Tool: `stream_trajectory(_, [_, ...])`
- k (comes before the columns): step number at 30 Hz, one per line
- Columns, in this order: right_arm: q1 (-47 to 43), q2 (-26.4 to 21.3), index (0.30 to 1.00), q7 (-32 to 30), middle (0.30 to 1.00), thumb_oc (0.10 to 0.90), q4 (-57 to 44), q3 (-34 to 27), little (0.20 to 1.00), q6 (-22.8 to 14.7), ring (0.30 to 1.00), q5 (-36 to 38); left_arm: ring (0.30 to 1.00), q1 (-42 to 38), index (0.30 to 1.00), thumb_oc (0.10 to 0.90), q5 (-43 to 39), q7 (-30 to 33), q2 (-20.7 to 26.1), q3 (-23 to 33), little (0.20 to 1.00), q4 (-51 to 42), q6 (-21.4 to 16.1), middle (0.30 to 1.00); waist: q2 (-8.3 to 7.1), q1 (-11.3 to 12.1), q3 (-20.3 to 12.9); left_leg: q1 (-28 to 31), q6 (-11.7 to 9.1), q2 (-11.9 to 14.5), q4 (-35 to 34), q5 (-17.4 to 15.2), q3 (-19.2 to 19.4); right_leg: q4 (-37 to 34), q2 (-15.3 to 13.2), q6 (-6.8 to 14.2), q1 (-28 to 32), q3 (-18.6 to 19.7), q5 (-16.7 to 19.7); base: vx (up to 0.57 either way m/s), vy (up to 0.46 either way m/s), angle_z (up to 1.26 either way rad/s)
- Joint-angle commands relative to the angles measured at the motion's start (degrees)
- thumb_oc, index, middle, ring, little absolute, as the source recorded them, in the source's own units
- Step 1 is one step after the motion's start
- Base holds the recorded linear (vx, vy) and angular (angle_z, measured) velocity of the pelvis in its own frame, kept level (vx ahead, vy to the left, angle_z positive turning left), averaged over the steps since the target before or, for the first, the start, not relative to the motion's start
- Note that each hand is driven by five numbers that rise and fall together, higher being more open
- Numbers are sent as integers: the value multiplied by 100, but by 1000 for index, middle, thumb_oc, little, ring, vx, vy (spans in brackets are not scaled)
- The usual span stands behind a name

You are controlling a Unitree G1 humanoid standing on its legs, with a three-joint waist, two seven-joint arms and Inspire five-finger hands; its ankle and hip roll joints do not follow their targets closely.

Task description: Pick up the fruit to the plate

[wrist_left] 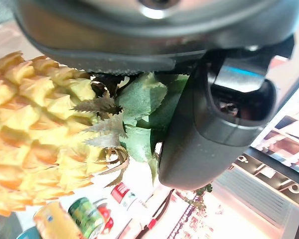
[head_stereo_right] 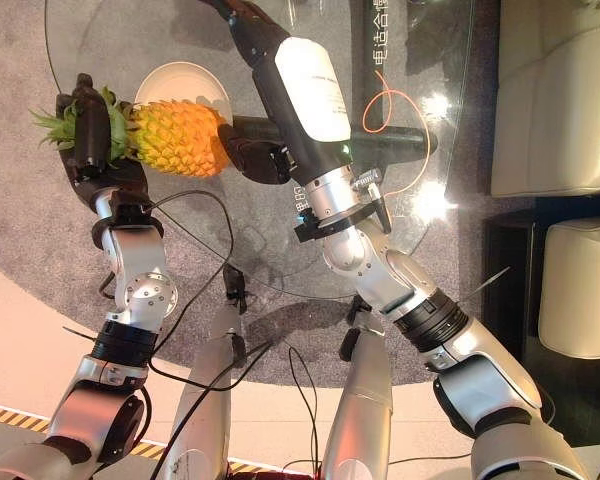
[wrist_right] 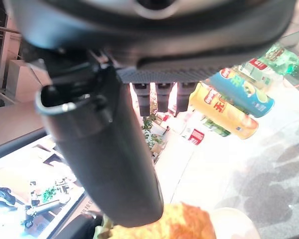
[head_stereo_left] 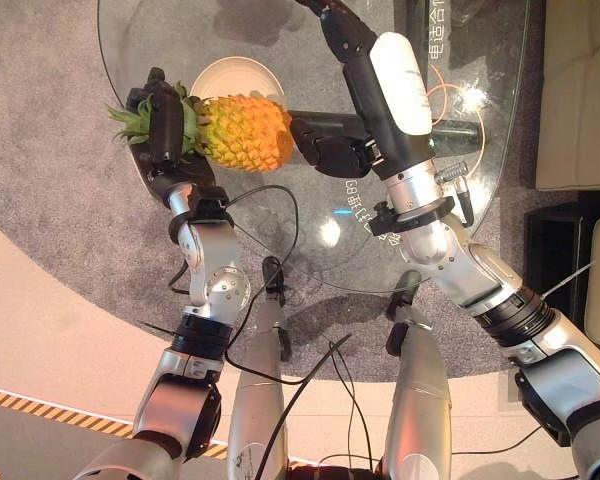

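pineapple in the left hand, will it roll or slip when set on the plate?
Likely rolls: the pineapple is oval and lies sideways. The left hand grips only leafy crown, which may bend. The bumpy rind should resist slipping on the plate.

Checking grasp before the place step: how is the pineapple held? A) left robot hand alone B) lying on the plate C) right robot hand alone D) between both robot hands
A: left robot hand grips the leafy crown, right robot hand is open beside the pineapple's base end.
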Motion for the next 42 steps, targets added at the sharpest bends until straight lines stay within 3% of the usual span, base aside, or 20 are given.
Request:
stream_trajectory(1, [-524, 156, 900, -396, 900, 800, -717, -242, 900, -403, 900, 134, 300, -696, 300, 100, 983, 6, 301, 149, 200, -868, -752, 300, -134, 61, -136, -38, -216, 83, 583, -528, -159, -972, -99, 263, 446, -49, 544, 0, 0, 0])
stream_trajectory(8, [-233, 161, 900, -928, 900, 800, -406, -476, 900, -201, 900, 504, 300, -751, 300, 100, 1930, 488, 354, 245, 200, -755, -828, 300, -160, 6, -136, -60, -230, 103, 586, -531, -144, -966, -78, 243, 421, -16, 526, 0, 0, 0])
stream_trajectory(17, [559, 109, 900, -1558, 900, 800, 279, -1228, 900, -398, 900, 946, 300, -878, 300, 100, 3493, 1315, 724, 440, 200, -205, -894, 300, -228, -152, -136, -92, -235, 168, 636, -584, -86, -888, -29, 233, 318, 53, 495, 0, 3, -2])
stream_trajectory(28, [1007, -117, 900, -2069, 900, 800, 1599, -1794, 900, -514, 900, 1762, 300, -1177, 300, 100, 3617, 1187, 1214, 524, 200, 838, -1105, 300, -266, -292, -136, -86, -252, 238, 659, -638, 6, -791, 57, 215, 233, 118, 423, 4, 20, -3])
stream_trajectory(42, [1078, -259, 900, -1640, 900, 800, 4124, -1994, 900, -788, 900, 3359, 300, -1854, 300, 100, 3259, 1111, 2070, 184, 200, 2103, -957, 300, -321, -359, -136, -158, -275, 333, 733, -710, 68, -735, 128, 176, 148, 85, 363, -2, 0, -4])
